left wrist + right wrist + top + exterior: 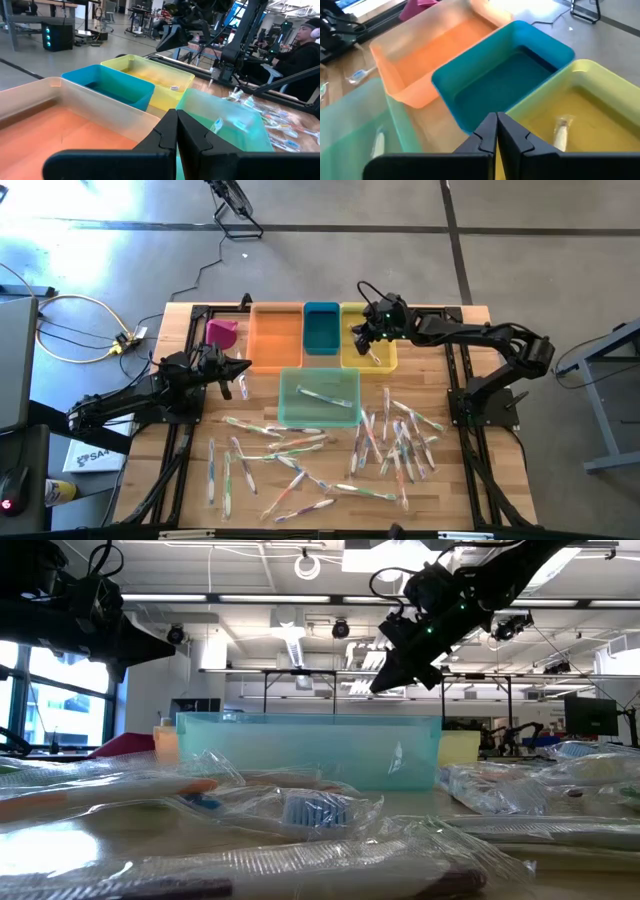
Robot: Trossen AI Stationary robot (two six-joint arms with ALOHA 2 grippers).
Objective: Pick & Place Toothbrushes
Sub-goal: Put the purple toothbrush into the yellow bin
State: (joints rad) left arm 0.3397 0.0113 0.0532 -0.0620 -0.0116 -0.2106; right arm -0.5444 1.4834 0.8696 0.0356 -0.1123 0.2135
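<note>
- Toothbrushes (390, 442) – most lie scattered across the lower half of the high view; one sits in the yellow bin (352, 358), upper centre, and one in the green bin (288, 412).
- We judge them light, stiff and slippery in their wrappers – best pinched mid-handle.
- Right gripper (362, 337) above the yellow bin: fingers closed, holding nothing.
- Left gripper (243, 368), centre left beside the orange bin (276, 332): closed, empty.

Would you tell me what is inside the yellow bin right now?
One toothbrush lies in the yellow bin. The right gripper, shut and empty, hangs over the bin and hides part of its floor from above, so more there cannot be ruled out.
</note>
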